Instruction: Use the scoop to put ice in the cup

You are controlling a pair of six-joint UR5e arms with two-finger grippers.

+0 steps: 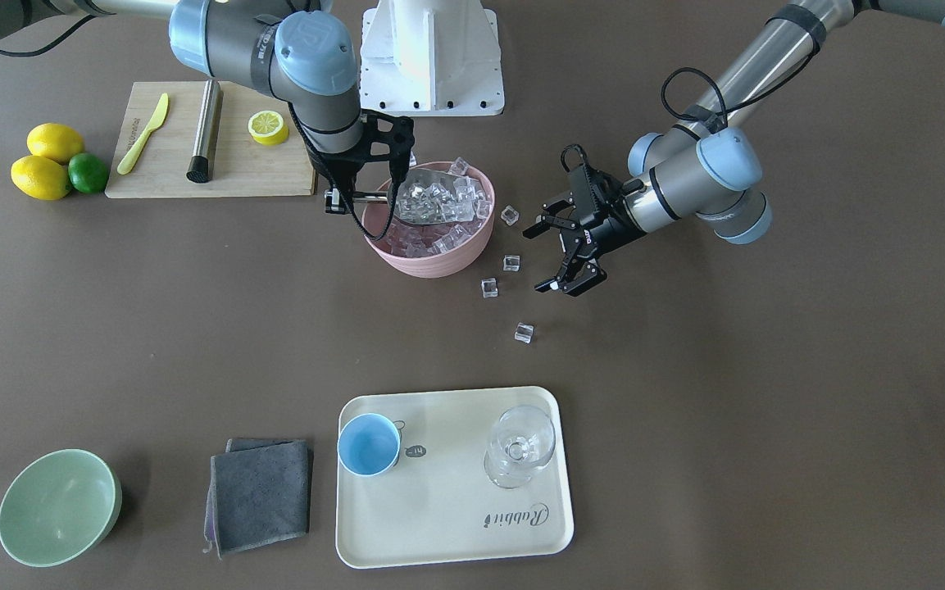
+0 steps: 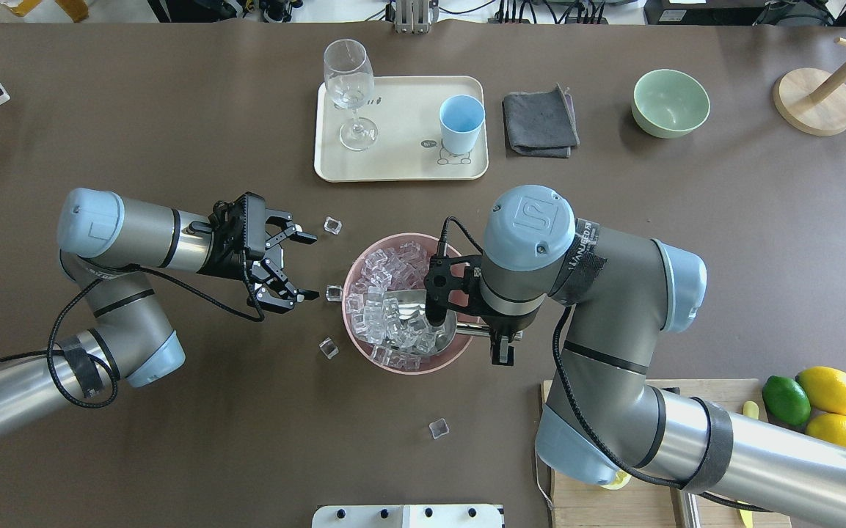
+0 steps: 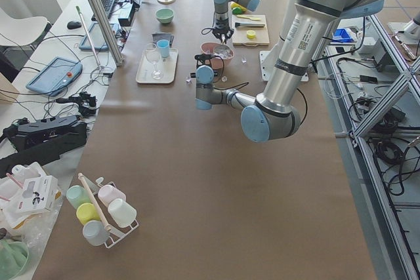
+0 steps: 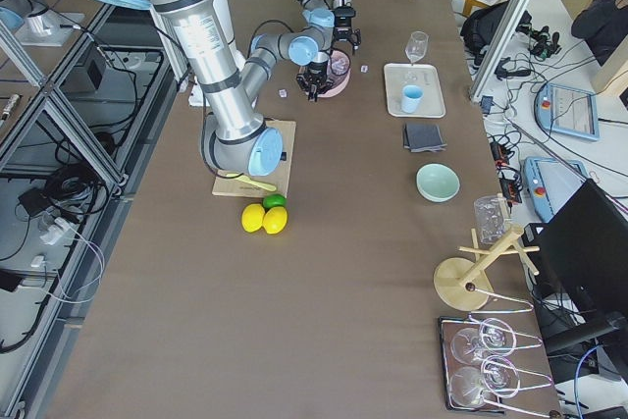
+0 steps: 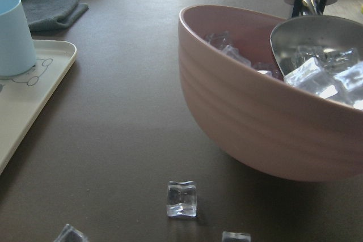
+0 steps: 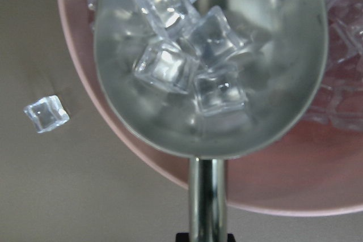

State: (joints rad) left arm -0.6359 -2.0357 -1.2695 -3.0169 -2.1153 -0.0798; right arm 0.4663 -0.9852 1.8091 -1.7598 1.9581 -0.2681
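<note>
While our right gripper (image 2: 497,339) clamps its jaws on the shiny steel scoop (image 6: 272,83), clear ice cubes (image 6: 218,43) heaped just ahead over the pink bowl (image 5: 255,123), we fear that a tilt could spill them before they reach the light-blue round cup (image 2: 461,123), far beyond. Our left gripper (image 2: 312,266) gapes empty.

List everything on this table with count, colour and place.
pink bowl: one, mid-table
ice: many clear cubes in bowl; five loose cubes on table nearby
scoop: one, steel, in bowl, loaded
cup: one, light blue, on tray
wine glass: one, clear, on tray
tray: one, cream
cloth: one, grey, beside tray
green bowl: one, beyond cloth
cutting board: one, wooden; carries yellow knife, steel rod, lemon half
lemons: two, yellow; lime: one, green; beside board
left tool: open, empty
right tool: shut on scoop handle
</note>
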